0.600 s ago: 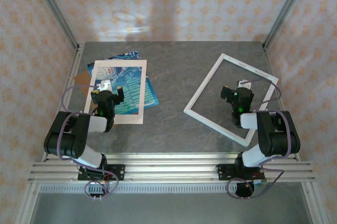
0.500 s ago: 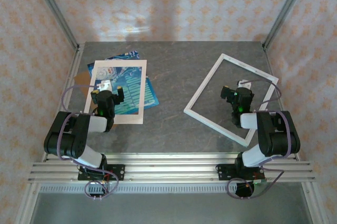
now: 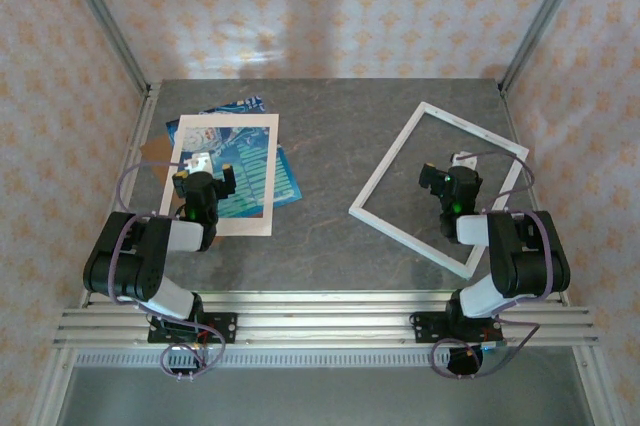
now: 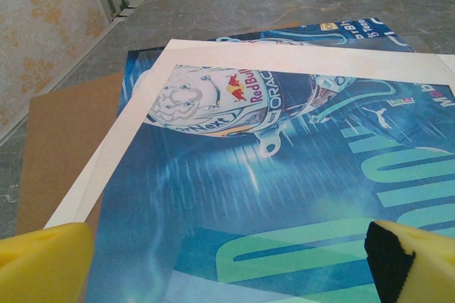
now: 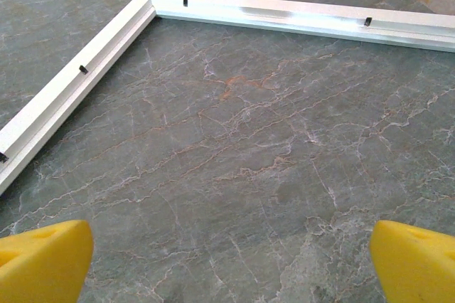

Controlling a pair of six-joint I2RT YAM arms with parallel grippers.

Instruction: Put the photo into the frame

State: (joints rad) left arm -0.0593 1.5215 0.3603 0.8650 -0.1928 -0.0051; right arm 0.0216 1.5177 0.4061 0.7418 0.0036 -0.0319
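While both arms sit folded near their bases, the grey marbled bench carries everything. White frame lies flat on the R half, turned at an angle, w/ bare stone showing inside it; small black clips dot its inner lip. On the L half lies the cream mat, over the blue-teal photo, whose helmet pic & pale lettering show thru the mat's window. Photo corners stick out past the mat's far & R edges. Brown backing board peeks out underneath at the L. L pincer hangs wide, yellow pads well apart, low over mat & photo, gripping nothing. R pincer gapes just as wide over bare bench inside the frame, nothing btwn its pads.
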